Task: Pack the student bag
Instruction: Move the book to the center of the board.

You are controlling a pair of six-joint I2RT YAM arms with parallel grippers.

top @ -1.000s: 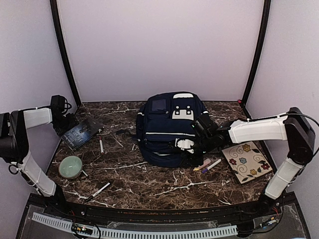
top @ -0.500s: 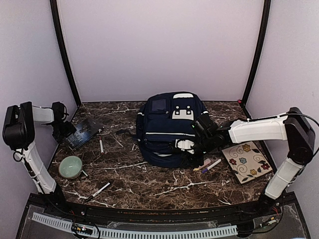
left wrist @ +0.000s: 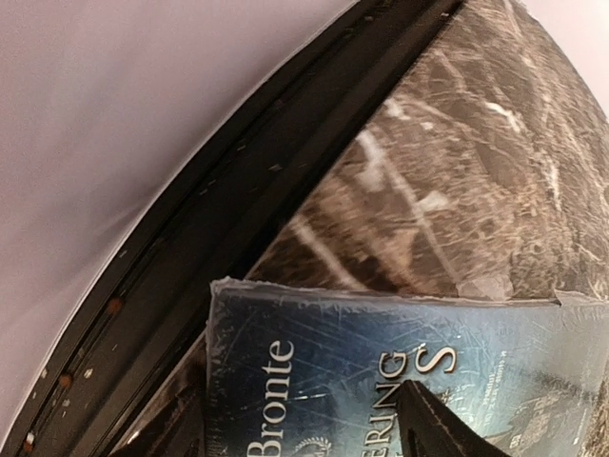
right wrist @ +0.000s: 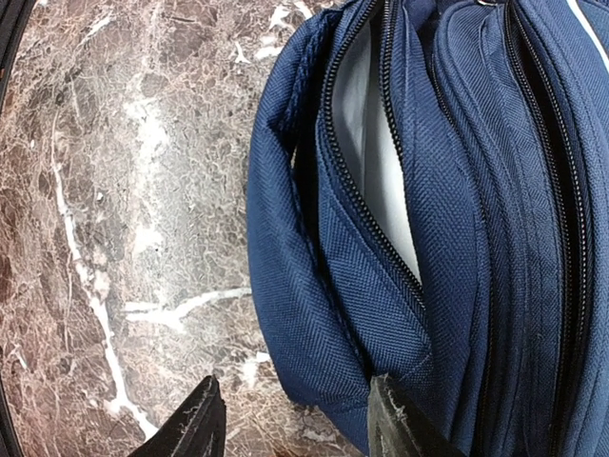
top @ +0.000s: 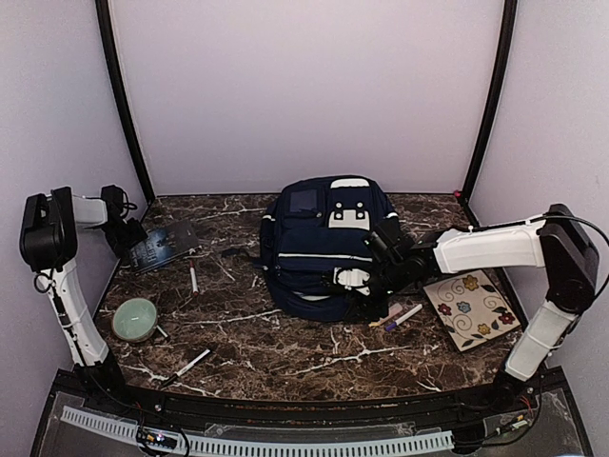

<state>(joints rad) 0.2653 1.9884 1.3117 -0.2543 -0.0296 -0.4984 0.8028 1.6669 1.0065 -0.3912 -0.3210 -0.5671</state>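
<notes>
Right, starting nearest me: a white pen (top: pixel 193 362) lies at about 7 o'clock on the table (top: pixel 285 347), and a green bowl (top: pixel 134 319) sits beyond it near 8 o'clock. At 4 o'clock a flower-patterned square (top: pixel 473 307) lies flat, with a couple of small markers (top: pixel 400 317) just beside it toward the centre. The right end effector (right wrist: pixel 290 430) is spread wide at the near right edge of the student bag (top: pixel 319 243). One finger is over bare table and the other is against the navy fabric, beside a pocket whose zip gapes on pale lining. The bag lies mid-table, reaching toward 12 o'clock. Out at 10 o'clock, the left end effector (top: pixel 131 240) is open at a dark book (left wrist: pixel 381 362) marked "Bronte". On my wrist view one finger lies over the cover; the other is by its edge.
</notes>
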